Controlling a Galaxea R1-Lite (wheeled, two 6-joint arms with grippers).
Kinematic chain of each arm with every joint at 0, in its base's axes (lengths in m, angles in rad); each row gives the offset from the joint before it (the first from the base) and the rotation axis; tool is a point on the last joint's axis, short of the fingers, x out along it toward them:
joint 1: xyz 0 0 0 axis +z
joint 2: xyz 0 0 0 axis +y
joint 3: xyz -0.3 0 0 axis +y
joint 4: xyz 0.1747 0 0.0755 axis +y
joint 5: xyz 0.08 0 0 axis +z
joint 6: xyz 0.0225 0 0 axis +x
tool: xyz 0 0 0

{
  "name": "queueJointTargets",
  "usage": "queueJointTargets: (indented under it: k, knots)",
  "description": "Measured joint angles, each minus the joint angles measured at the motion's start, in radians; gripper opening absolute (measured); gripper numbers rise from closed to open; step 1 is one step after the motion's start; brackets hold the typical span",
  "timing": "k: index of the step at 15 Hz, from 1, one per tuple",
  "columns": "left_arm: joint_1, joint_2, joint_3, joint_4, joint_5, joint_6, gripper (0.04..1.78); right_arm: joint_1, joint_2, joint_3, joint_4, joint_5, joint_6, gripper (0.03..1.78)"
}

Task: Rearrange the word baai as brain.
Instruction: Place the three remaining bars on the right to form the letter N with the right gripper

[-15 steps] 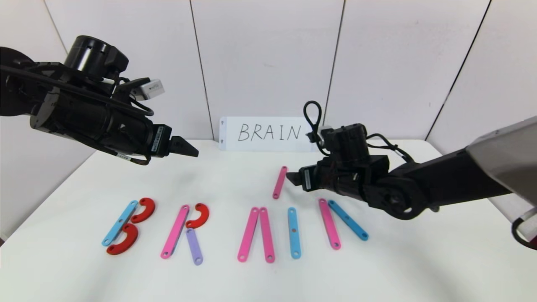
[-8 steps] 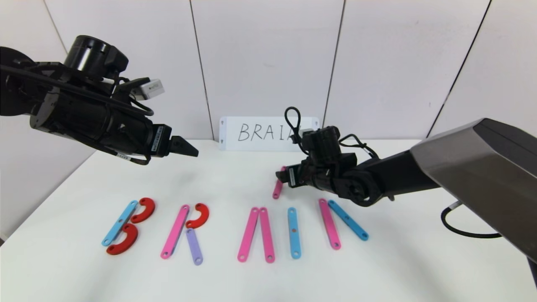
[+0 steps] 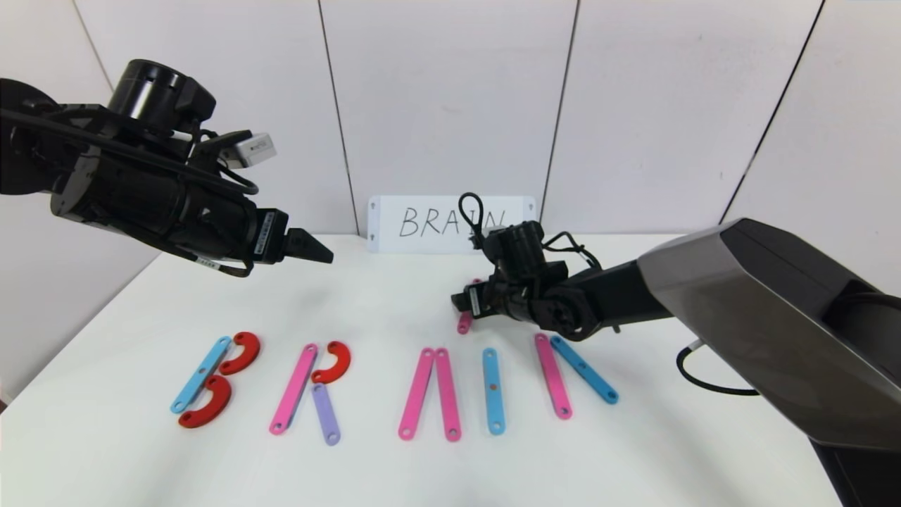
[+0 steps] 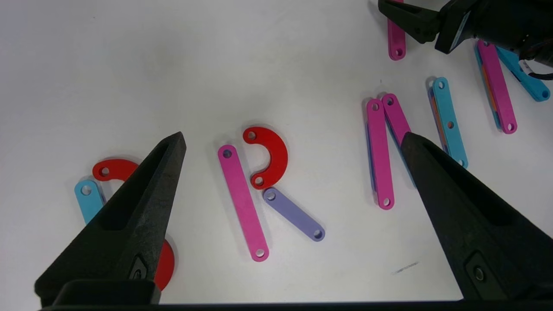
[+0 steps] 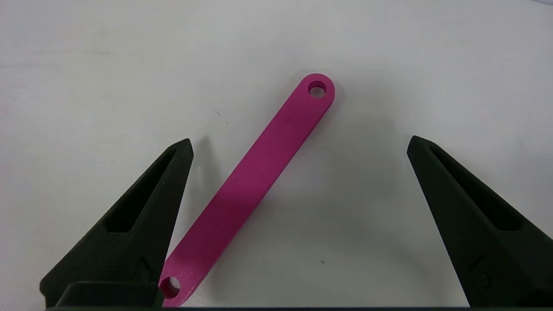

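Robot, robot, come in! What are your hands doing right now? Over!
Right end effector open, low over loose pink strip, not gripping. Left end effector open, parked high above letters. N unfinished: pink strip, blue strip. Nothing blocking.

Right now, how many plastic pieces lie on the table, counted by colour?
Pink strips: 5, among them the loose one lying under the right hand
Blue strips: 3, one in the B
Purple strips: 1, the leg of the R
Red curves: 3, one in the R
Total: 12
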Motion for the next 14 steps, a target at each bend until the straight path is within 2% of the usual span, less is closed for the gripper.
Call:
queueJointTargets:
  k: [14]
  knots:
    - [-0.015,-0.001,0.008,0.000,0.001,0.000,1.74,0.018,0.028,-0.011,-0.001,0.000,0.019,1.73]
